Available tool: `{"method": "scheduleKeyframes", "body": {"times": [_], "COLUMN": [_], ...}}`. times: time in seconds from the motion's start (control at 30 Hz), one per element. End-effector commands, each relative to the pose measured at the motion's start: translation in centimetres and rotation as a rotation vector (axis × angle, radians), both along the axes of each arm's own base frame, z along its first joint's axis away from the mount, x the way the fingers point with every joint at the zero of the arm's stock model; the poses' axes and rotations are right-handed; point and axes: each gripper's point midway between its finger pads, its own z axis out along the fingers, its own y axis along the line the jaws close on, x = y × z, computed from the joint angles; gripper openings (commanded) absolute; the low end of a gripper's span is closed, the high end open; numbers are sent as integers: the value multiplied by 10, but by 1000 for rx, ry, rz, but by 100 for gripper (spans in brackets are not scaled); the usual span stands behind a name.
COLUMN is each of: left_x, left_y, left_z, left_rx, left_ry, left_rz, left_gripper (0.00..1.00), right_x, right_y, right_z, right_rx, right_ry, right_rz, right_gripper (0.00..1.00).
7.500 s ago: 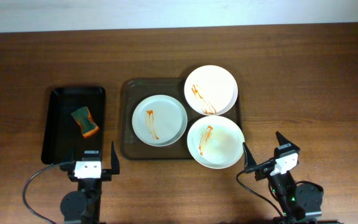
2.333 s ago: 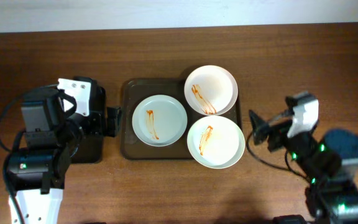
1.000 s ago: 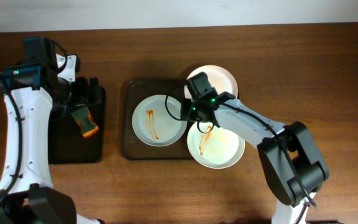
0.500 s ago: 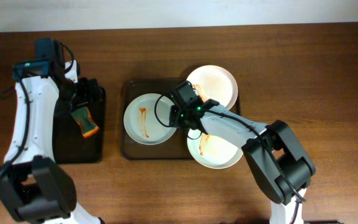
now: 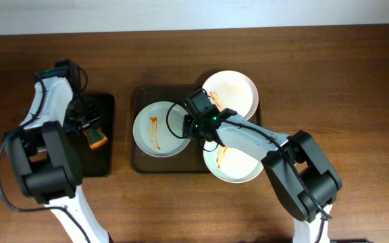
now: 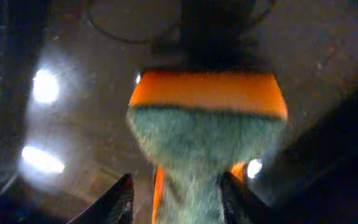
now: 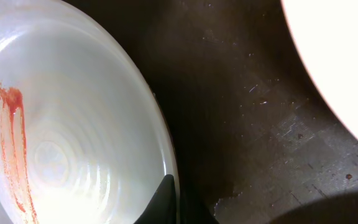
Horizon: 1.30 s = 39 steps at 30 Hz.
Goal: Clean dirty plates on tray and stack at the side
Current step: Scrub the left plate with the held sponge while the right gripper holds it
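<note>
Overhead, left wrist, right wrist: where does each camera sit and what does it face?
Overhead: above the table, looking straight down at the tray, plates and both arms.
Left wrist: on the left arm, looking down at the sponge, own fingers either side.
Right wrist: on the right arm, close over the leftmost plate, both fingers showing.
Shared: that plate and the sponge also show overhead.

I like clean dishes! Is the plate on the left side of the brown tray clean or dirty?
Dirty. The left plate has an orange-red sauce streak across its white surface, visible overhead and in the right wrist view.
</note>
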Motion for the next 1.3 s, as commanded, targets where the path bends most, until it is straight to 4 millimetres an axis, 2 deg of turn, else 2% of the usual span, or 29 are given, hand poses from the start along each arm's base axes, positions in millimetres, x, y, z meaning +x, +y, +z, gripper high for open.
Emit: {"method": "scheduleKeyframes", "body": {"times": [0.0,0.03,0.13,0.23,0.3,0.4,0.47,0.53,0.57,0.6,0.67,0.73,0.83,0.9,1.0,1.03,1.07,1.13,1.23,1.27], "left_x": [2,2,4,12,34,54,54,51,47,46,39,31,18,-1,-25,-35,-53,-71,-76,-65], "left_y": [-3,-3,-2,-7,-24,-54,-78,-102,-128,-138,-164,-164,-176,-191,-202,-209,-221,-225,-239,-236], "left_z": [-15,-15,-20,-13,23,79,98,94,83,77,49,18,-10,-28,-35,-33,-29,-24,-17,-21], "left_rx": [-25,-25,-23,-63,-168,-278,-315,-356,-371,-375,-365,-305,-311,-319,-337,-370,-451,-502,-594,-561], "left_ry": [20,17,5,-19,-114,-266,-308,-295,-276,-271,-248,-218,-208,-170,-92,-58,-3,60,62,22], "left_rz": [13,13,13,-55,-180,-360,-435,-499,-554,-578,-624,-605,-630,-655,-612,-614,-618,-617,-595,-598], "left_gripper": [36,34,0,0,0,0,0,0,0,0,0,0,0,0,0,0,0,0,0,0], "right_x": [-3,-2,-2,-3,-4,-3,-1,0,2,2,1,1,2,2,1,1,1,1,1,1], "right_y": [1,1,1,2,4,6,7,5,2,1,-1,0,1,2,2,2,2,2,2,2], "right_z": [-9,-9,-9,-9,-8,-7,-6,-5,-5,-5,-6,-6,-5,-4,-4,-4,-4,-4,-4,-4], "right_rx": [-30,-33,-32,-26,-7,4,18,38,55,57,62,63,69,71,74,74,74,74,73,74], "right_ry": [5,4,3,8,16,13,13,28,41,46,57,58,53,51,54,54,53,53,53,53], "right_rz": [16,15,15,19,25,28,29,28,23,21,20,21,22,23,26,26,26,26,26,26], "right_gripper": [4,4,4,4,4,4,4,4,4,4,4,4,4,4,4,4,4,4,4,4]}}
